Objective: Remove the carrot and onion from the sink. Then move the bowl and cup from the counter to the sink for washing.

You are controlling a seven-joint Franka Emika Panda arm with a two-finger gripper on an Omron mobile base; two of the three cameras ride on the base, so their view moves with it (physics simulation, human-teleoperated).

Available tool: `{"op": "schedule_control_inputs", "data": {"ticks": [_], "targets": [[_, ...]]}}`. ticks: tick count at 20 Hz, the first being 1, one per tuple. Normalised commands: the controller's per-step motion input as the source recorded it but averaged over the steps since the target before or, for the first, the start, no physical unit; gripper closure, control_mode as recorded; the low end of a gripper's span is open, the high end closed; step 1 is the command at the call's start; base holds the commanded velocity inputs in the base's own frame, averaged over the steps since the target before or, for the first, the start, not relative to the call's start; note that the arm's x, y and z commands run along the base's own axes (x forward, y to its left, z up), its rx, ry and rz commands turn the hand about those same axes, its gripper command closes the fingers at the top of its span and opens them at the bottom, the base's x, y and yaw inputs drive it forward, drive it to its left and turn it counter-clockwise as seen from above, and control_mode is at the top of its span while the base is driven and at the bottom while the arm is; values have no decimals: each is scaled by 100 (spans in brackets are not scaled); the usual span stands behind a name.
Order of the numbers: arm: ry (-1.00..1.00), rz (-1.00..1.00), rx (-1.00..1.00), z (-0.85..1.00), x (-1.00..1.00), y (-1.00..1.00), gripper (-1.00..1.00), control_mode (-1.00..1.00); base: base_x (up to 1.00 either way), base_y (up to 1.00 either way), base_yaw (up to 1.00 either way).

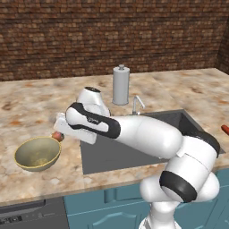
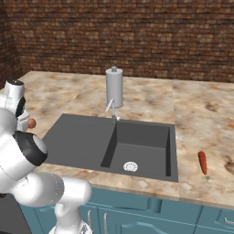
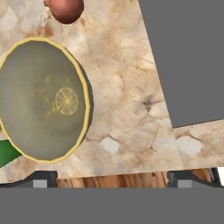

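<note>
The jaws stand wide apart and empty above the desk [image 3: 131,87], with the bowl [image 3: 41,99] at nine o'clock in the hand view and the onion [image 3: 64,8] at eleven, beside the sink [image 3: 188,57]. To grasp well, straddle the bowl's near rim, one finger inside and one outside, then descend straight.
</note>
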Motion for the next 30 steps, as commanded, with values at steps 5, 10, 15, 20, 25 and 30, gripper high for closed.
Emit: {"op": "schedule_control_inputs", "data": {"ticks": [5, 10, 15, 20, 25, 30], "targets": [[-11, 0, -12, -21, 4, 12, -100, -100, 0, 0, 0], [0, 0, -1, -9, 13, 13, -100, -100, 0, 0, 0], [1, 0, 3, -9, 21, 12, -100, -100, 0, 0, 0], [0, 0, 0, -14, 11, 16, -100, -100, 0, 0, 0], [-9, 0, -1, -3, 3, 8, -100, -100, 0, 0, 0], [-15, 0, -3, 0, 0, 15, -100, -100, 0, 0, 0]]}}
